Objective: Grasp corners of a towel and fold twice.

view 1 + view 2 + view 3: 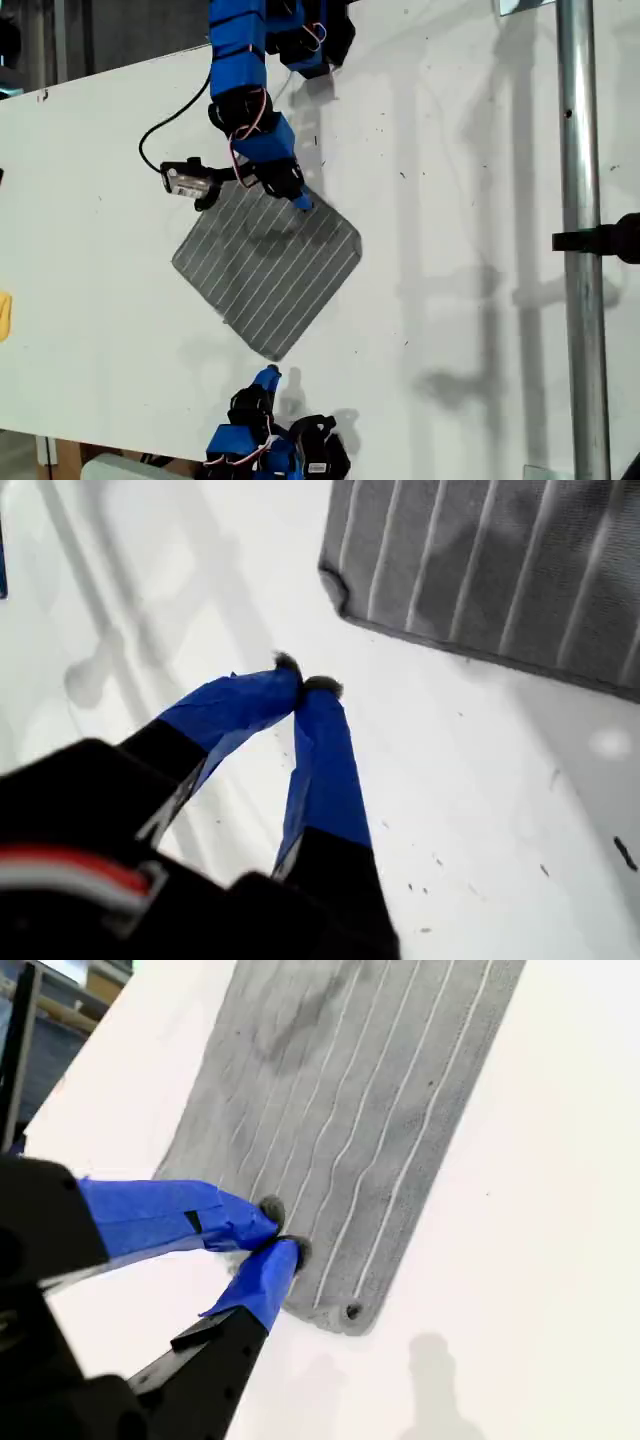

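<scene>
The towel [268, 266] lies flat as a diamond near the middle of the white table [450, 200] in the exterior view; a metal pole [580, 240] stands at that view's right, well apart from the cloth, with a black clamp [605, 240] on it; a black cable [165, 130] loops over the table beside the upper arm.

My second gripper [280, 1235] sits at the towel's upper corner [345, 1312], its blue-taped jaws pressed together at the cloth's edge; whether fabric is caught between them I cannot tell; the exterior view hides this corner under the arm [290, 190].

My first gripper [305, 688] is clenched on nothing, tips touching, over bare table just short of the towel's near corner [335, 580]; the exterior view shows it below the cloth's lower tip [268, 378].
</scene>
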